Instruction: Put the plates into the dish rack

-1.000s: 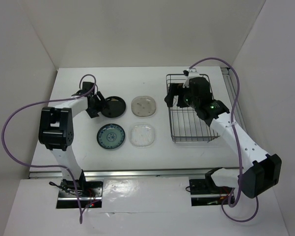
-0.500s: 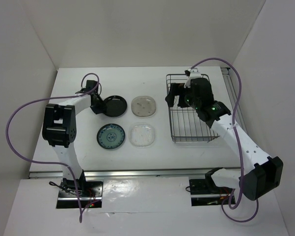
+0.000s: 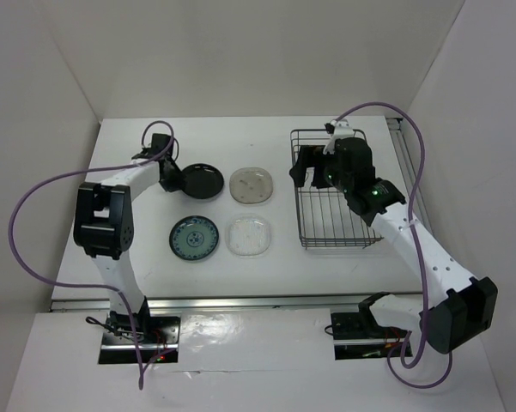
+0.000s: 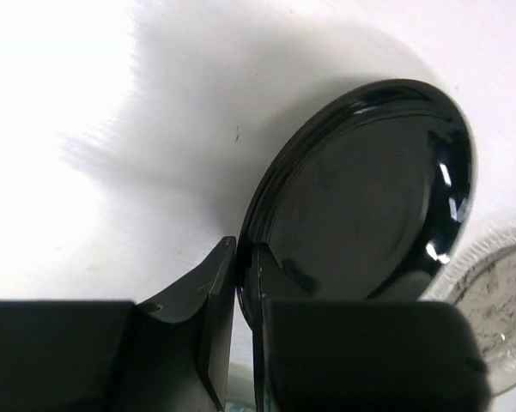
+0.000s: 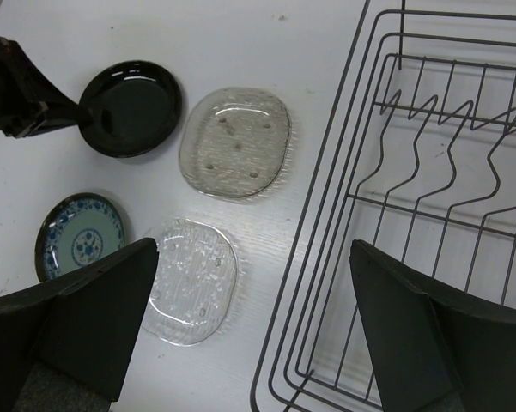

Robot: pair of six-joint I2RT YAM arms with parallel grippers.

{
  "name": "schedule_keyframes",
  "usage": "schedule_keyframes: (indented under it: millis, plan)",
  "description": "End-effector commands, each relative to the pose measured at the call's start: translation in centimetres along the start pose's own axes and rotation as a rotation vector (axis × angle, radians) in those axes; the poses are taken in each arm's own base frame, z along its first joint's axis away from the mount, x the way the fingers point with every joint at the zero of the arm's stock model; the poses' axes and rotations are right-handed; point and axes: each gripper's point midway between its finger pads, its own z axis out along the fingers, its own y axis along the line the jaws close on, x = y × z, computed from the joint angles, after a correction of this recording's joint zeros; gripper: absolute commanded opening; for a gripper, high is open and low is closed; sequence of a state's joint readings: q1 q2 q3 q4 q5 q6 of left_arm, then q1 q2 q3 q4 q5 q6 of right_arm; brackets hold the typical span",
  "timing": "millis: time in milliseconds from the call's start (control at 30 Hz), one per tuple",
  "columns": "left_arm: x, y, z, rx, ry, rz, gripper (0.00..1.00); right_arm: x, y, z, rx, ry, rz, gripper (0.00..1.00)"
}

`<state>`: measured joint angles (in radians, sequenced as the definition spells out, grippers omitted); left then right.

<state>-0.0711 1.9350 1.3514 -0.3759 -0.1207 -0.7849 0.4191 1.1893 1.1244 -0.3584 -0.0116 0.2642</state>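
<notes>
Counted from above: four plates, one dish rack (image 3: 343, 245), two grippers.

All four plates outside the rack, in a two-by-two block on the white table (image 3: 240, 142), to the left of the wire basket. In the far row, a glossy black plate (image 3: 203, 182) with a clear speckled plate (image 3: 251, 184) just beside it on the right. In the near row, a blue-green patterned plate (image 3: 194, 237) and a second clear plate (image 3: 249, 235), close together but apart. The two clear ones are both rounded-square, in the top view and the right wrist view alike.

One rack of dark wire, rectangular, at the right side of the table, with a single row of upright zigzag dividers across it. Inside it only those dividers and the white table showing through the bars.

Left gripper (image 4: 245, 266) clamped on the black plate, with the rim pinched between the two fingers at the plate's left edge. Plate tilted, with a soft shadow on the table beneath it.

Right gripper (image 5: 253, 257) spread wide and grasping nothing, poised above the rack's left rim, looking down on rack and plates together.
</notes>
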Motion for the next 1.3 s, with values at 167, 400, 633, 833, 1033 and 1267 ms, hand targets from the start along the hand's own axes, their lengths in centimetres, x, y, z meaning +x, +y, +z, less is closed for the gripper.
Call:
schedule_keyframes:
  millis: [167, 400, 633, 833, 1033, 1267]
  plan:
    - [-4.9, -3.4, -11.7, 0.27, -0.278, 0.135, 0.0, -1.0, 1.8, 0.2, -0.088, -0.059, 0.012, 1.0]
    - [-1.6, -9.6, -17.5, 0.676, -0.252, 0.357, 0.0, -1.7, 6.7, 0.4, -0.404, -0.113, -0.071, 1.0]
    - [3.6, -14.4, -23.7, 1.077, -0.224, 0.545, 0.0, -2.5, 9.1, 1.4, -0.569, -0.138, -0.133, 1.0]
    - [5.1, -15.1, -26.9, 1.236, -0.258, 0.6, 0.0, 0.6, 6.8, 6.9, -0.468, -0.018, -0.12, 0.89]
    - [6.0, -15.2, -28.0, 1.318, -0.25, 0.605, 0.0, 2.0, 7.5, 7.2, -0.531, 0.012, -0.109, 0.7]
    - [6.3, -15.4, -27.3, 1.332, -0.221, 0.591, 0.0, 2.0, 9.7, 5.9, -0.696, 0.039, -0.103, 0.2]
